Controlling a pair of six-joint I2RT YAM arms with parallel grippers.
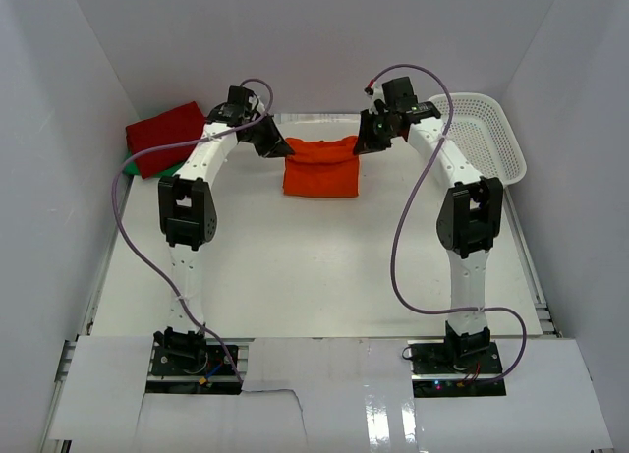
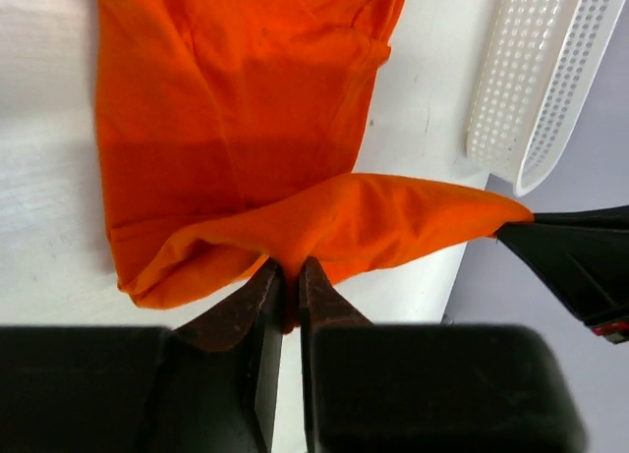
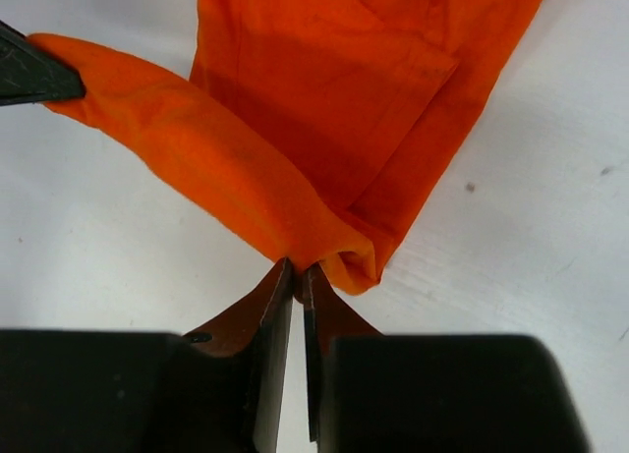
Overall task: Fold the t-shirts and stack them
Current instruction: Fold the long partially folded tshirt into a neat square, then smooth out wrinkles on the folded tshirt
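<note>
Orange t-shirt [image 1: 321, 166] is lying folded at the far middle of the desk [image 1: 314, 276], and both arms have hold of its near edge. Left jaws are pinched tight on the left end of that edge, right jaws pinched tight on the right end. That leaves a strip of cloth lifted and stretched between them while the rest stays flat. Red t-shirt [image 1: 165, 137] sits folded in the far-left corner with a sliver of the green t-shirt [image 1: 170, 169] peeking out underneath. White mesh basket [image 1: 511, 153] is far right, well apart.
</note>
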